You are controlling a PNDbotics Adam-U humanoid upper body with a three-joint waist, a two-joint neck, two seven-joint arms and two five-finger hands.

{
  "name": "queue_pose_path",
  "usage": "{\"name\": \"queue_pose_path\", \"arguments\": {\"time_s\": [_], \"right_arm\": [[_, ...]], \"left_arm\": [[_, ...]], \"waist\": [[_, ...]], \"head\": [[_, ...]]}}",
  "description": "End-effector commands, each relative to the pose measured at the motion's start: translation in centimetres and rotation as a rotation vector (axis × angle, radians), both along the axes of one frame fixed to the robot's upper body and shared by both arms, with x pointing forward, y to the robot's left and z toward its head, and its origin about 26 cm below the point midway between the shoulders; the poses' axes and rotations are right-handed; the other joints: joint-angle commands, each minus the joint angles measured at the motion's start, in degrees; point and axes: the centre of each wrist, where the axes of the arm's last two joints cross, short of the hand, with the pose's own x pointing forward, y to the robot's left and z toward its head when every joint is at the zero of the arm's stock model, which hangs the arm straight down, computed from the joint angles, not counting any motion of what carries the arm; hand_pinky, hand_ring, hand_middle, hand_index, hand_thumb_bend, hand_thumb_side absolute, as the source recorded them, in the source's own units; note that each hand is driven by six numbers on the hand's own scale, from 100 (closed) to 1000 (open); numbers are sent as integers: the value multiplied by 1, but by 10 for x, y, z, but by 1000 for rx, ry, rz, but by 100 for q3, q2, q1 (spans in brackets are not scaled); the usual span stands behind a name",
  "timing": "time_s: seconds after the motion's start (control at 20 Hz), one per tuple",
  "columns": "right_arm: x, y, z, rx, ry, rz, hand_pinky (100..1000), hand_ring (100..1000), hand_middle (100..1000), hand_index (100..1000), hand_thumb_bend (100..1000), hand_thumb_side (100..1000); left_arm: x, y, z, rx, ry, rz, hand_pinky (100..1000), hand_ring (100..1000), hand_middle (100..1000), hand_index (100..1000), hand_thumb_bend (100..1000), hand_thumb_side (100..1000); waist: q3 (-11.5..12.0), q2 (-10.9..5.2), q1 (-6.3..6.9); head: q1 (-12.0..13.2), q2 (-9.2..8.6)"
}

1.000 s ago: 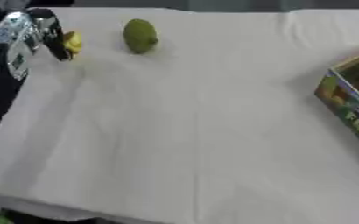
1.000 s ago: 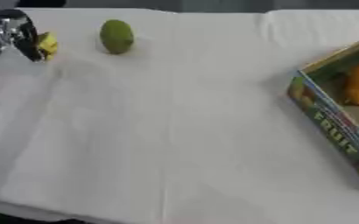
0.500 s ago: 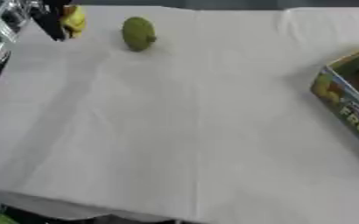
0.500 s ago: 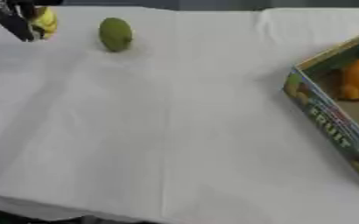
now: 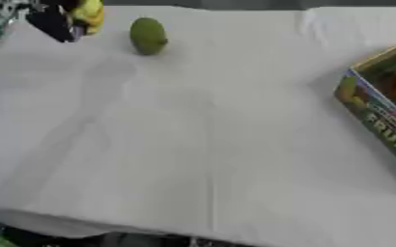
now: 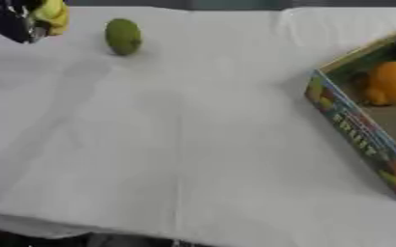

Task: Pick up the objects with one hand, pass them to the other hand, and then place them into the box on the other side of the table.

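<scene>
The left hand [image 5: 53, 21] shows at the upper left corner of both views, dark fingers curled around a small yellow fruit [image 5: 89, 12] and lifted off the worktop [image 5: 201, 144]. Only part of the hand is in view; the rest runs out past the picture's edge. The yellow fruit sits at the hand's right side, partly hidden by the fingers, so its shape cannot be told.

Just to the right of the hand, apart from it, a green fruit [image 5: 148, 35] lies on the white cloth that covers the worktop, near the far edge. It is oval and stands on its own, touching nothing else.

At the right edge sits a box [image 6: 353, 125] with a colourful printed side wall bearing letters, set askew to the worktop's edge. Inside it, against the far part, lies an orange fruit [image 6: 391, 82]. The box is well apart from the green fruit and from the hand.

The right hand shows in neither view.
</scene>
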Motion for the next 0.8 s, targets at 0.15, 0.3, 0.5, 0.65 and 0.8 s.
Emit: {"name": "queue_pose_path", "arguments": {"time_s": [0.15,0.3,0.5,0.65,0.8], "right_arm": [[12,0,38,-130,-8,34,845,653,752,798,100,495],[27,1,55,-215,29,67,849,674,767,808,100,454],[47,3,63,-302,97,97,851,685,773,810,100,407],[61,6,65,-330,130,115,884,769,775,795,100,478],[75,15,64,-343,163,136,894,780,783,802,100,517]], "left_arm": [[-20,-25,7,-79,-64,-126,550,547,503,494,100,138],[-25,-44,-4,-145,-97,-198,530,534,493,491,100,162],[-27,-61,-20,-231,-148,-248,515,523,484,485,100,184],[-26,-73,-30,-269,-161,-287,509,519,480,481,100,200],[-23,-82,-38,-297,-167,-329,504,517,477,478,100,217]], "waist": [[21,-310,-92],[51,-380,-120],[117,-463,-139],[161,-537,-153],[188,-581,-182]], "head": [[-31,64],[-111,114],[-247,132],[-298,135],[-395,135]]}}
